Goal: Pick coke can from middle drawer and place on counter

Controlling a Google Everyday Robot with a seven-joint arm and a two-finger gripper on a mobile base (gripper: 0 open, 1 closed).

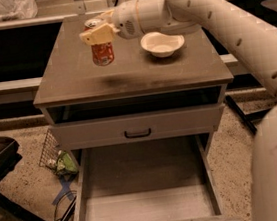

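The coke can [103, 54] is clamped in the jaws of the gripper [100, 35] at the counter surface's [124, 76] left rear, apart from the bowl [162, 43]. Its rim is partly hidden.

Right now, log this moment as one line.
gripper: shut on coke can | over counter, rear left | middle drawer: open, empty

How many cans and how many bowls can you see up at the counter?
Cans: 1, the coke can, with the gripper shut on its top, over the counter.
Bowls: 1, the white bowl, resting on the counter.
Total: 2
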